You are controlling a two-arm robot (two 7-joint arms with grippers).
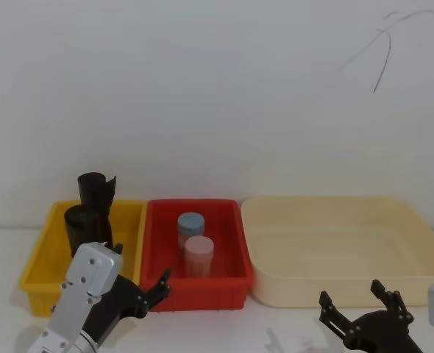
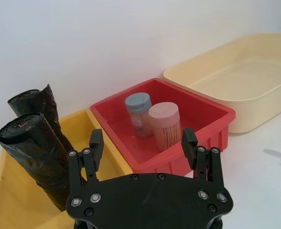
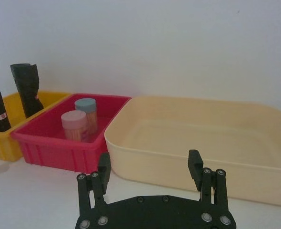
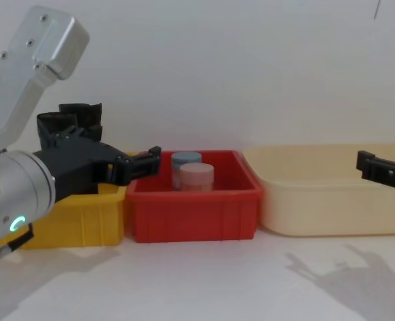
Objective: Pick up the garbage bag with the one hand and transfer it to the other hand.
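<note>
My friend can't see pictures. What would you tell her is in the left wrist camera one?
The open left gripper hovers near a yellow bin holding the garbage bag and a second black bundle. Next to it, a red bin holds a blue-lidded jar and a pink-lidded jar, then comes a cream tub.

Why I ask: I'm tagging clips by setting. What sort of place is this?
Likely a lab robot test bench: white table against a plain wall, a row of yellow bin, red bin and cream tub, with the left gripper and right gripper poised before them.
</note>
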